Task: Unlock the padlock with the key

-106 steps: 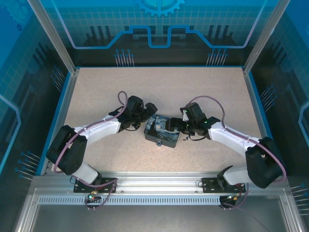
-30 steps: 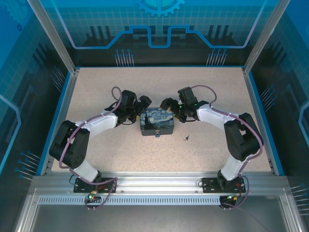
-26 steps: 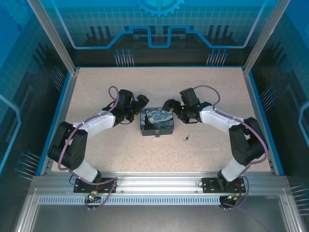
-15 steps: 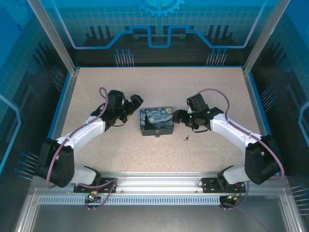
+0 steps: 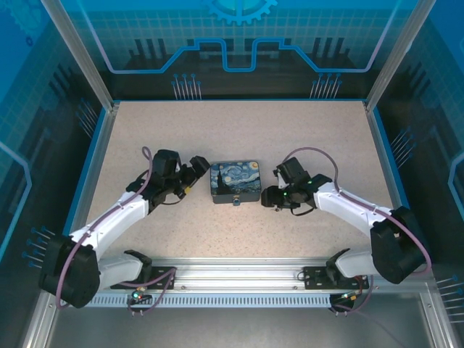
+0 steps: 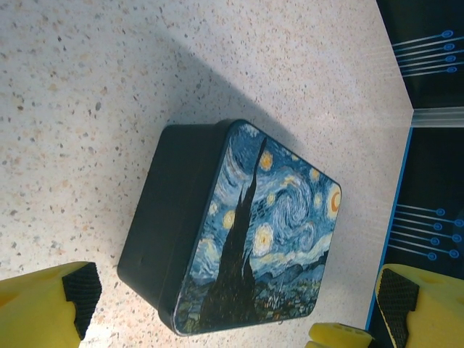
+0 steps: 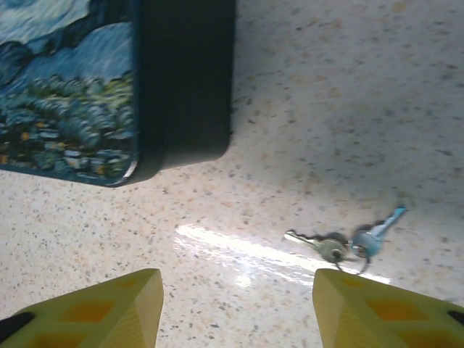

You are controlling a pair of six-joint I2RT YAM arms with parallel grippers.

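Progress early: key point(image 7: 326, 246) lies on table point(image 7: 362, 109) near corner of box point(image 6: 239, 232), ringed with a blue-headed one, ungrasped. Right gripper point(image 7: 235, 293) hovers above it, fingers partly apart, holding nothing. Left gripper point(image 6: 232, 297) gapes wide facing box, empty. Pickup, insertion and turning remain; padlock point(image 5: 237, 201) looks untouched.
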